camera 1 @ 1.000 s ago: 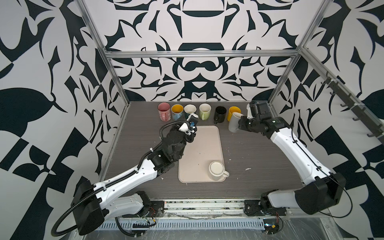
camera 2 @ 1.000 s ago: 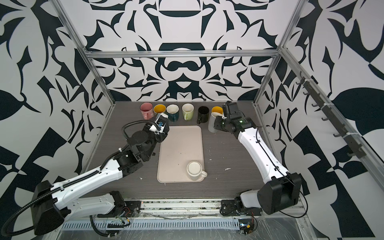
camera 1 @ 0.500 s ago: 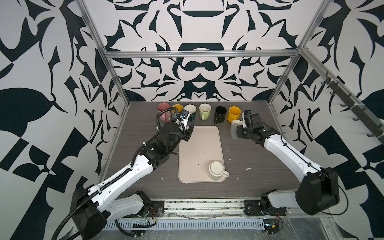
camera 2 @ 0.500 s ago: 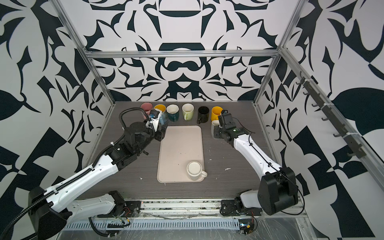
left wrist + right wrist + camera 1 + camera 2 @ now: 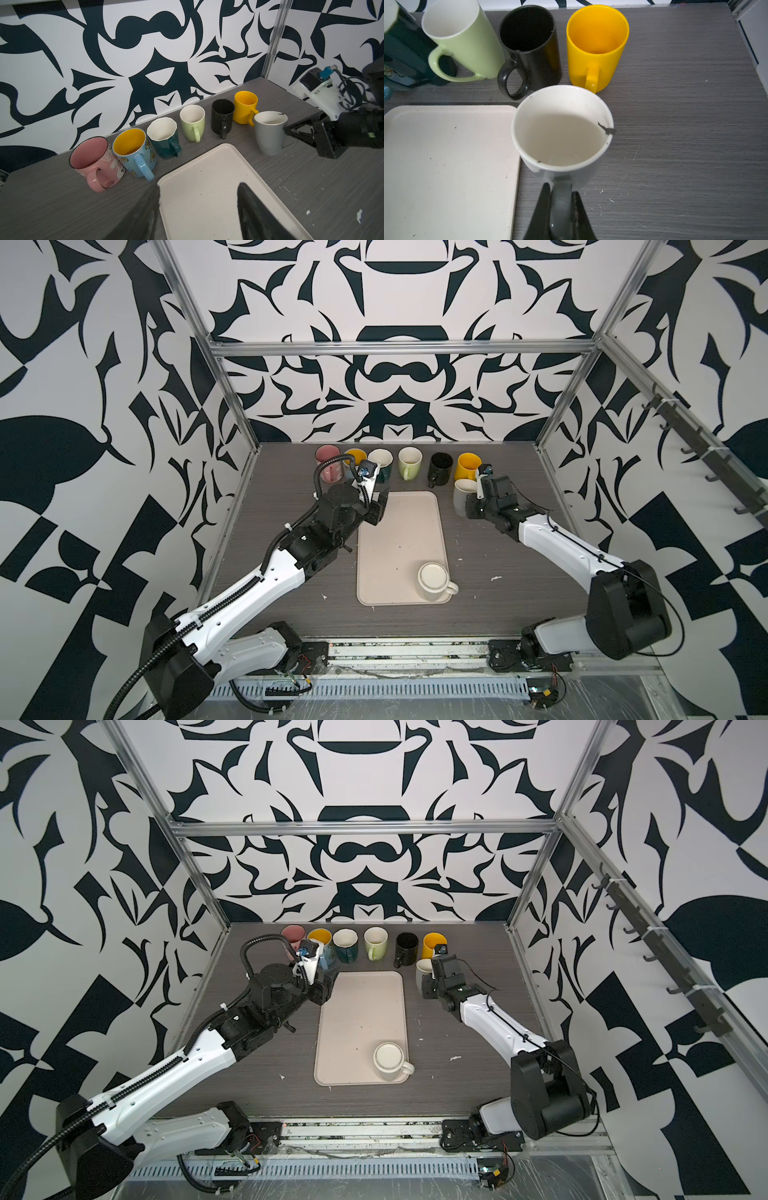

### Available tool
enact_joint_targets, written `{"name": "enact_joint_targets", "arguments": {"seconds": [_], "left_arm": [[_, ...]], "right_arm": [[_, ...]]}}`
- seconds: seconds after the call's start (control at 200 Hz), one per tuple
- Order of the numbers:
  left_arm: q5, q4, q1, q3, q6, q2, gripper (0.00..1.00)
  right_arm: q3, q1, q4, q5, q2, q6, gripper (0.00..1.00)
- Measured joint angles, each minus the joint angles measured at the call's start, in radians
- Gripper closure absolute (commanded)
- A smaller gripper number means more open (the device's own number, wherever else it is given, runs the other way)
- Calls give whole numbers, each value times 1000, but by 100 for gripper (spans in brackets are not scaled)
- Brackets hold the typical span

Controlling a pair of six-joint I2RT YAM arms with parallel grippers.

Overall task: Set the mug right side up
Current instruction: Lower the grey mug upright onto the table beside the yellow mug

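Nearest, on the tray's (image 5: 399,539) near right corner: a cream mug (image 5: 432,583), glazed and round, handle to the right, a flat ringed disc upward that looks like its base. Well apart from both grippers.

Under it, a cream rectangular tray with rounded corners and a shallow lip, matte and speckled with dark flecks, on a grey wood-grain table (image 5: 675,104).

Above the tray's far left corner: left gripper (image 5: 198,187), black jaws spread wide, nothing between them.

Just off the tray's far right corner: right gripper (image 5: 560,191), clamped on the handle of the grey mug (image 5: 562,128). Upright, mouth up, handle toward the arm. Glossy grey outside, white inside, tapered toward the base, a dark chip on the rim. Resting on the table or just above it: cannot tell.

Farthest, in a row along the patterned back wall, all mouth up: pink mug (image 5: 93,158), blue mug (image 5: 135,153) with yellow interior, faceted dark teal mug (image 5: 164,141), pale green mug (image 5: 192,122), black mug (image 5: 222,118), yellow mug (image 5: 245,106) right behind the grey one.
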Motion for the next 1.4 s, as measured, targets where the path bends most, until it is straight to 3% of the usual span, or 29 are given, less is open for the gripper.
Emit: {"name": "enact_joint_targets", "arguments": {"seconds": [0.845,1.399], "left_arm": [[-1,1,4,0,-14,-7,36],[-1,1,5,0,-13,-7,35]], "right_arm": [[-101,6,230,-20,58,-7,100],[-146,59,243,2,58,27,72]]}}
